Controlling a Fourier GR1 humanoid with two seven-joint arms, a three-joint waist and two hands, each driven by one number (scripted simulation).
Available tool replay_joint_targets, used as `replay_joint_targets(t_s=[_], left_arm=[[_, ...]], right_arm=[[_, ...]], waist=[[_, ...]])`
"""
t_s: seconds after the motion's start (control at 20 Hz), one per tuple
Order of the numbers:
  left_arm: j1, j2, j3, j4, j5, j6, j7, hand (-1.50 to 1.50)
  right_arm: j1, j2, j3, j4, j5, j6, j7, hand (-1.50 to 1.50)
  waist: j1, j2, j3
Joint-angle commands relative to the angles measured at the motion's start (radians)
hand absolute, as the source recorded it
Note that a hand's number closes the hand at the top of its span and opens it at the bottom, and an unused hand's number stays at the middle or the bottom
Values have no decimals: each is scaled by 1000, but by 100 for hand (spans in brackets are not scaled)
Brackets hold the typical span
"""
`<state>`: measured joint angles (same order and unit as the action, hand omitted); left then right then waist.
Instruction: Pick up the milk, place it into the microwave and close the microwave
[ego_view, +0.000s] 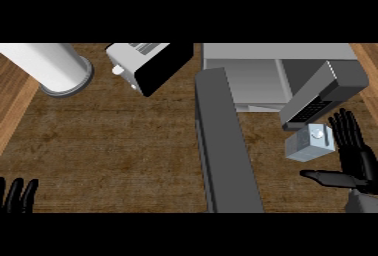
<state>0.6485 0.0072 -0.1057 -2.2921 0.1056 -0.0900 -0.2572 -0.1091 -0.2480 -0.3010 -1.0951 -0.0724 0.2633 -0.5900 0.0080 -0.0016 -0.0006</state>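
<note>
Milk (308, 144) beside spread right hand (360, 157), microwave door (225, 150) between it and toaster (140, 60); left hand (18, 192) uncurled.

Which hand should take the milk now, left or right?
Right. The right hand is open beside the milk, near the open microwave. The left hand rests at the view's lower left, on the far side of the microwave door.

Milk (310, 142) right of microwave door (225, 145)
</note>
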Motion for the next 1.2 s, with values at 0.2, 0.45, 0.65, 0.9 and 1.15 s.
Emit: replay_joint_targets(t_s=[0.2, 0.45, 0.65, 0.9, 1.15], left_arm=[[-68, 5, 32, 3, 10, 13, 75, -150], [-20, 9, 49, 19, 32, -27, 6, -150], [-51, 25, 94, 45, 70, -44, 15, -150], [-26, -6, 28, 24, 21, -34, 5, -150], [-8, -2, 57, 3, 38, -35, 7, -150]], right_arm=[[-145, -17, -36, 287, 44, -80, -111, -150], [-139, -73, -81, 437, 98, -163, -239, -150], [-241, -103, -79, 604, 129, -185, -266, -150], [-249, -141, -57, 682, 98, 67, -315, -150], [-239, -116, 25, 654, 104, 314, -354, -150]], waist=[[1, 4, 1], [14, 7, 3], [17, 8, 3], [17, 9, 4], [17, 5, 4]])
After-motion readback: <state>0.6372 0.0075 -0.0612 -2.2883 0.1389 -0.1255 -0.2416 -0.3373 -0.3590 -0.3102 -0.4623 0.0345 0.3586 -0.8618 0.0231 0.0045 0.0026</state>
